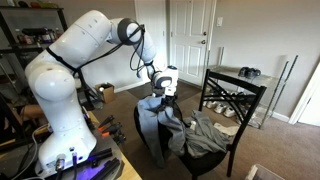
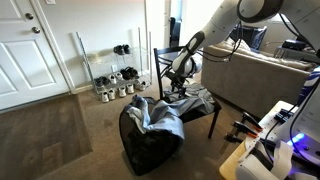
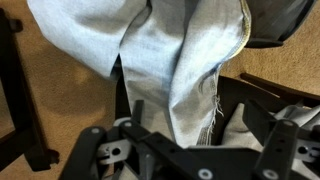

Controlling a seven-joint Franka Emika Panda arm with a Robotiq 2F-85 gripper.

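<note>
Over the carpet (image 2: pixel 50 130) the white arm (image 1: pixel 70 70) stretched towards a black chair (image 1: pixel 238 90) with clothes heaped on its seat. Just beside the chair stood a black bag (image 2: pixel 140 152), and a light blue cloth (image 3: pixel 170 60) lay draped over its rim. I saw the gripper (image 3: pixel 207 114) right at that cloth, fingers spread apart, with the fabric still below them, unpinched.
</note>
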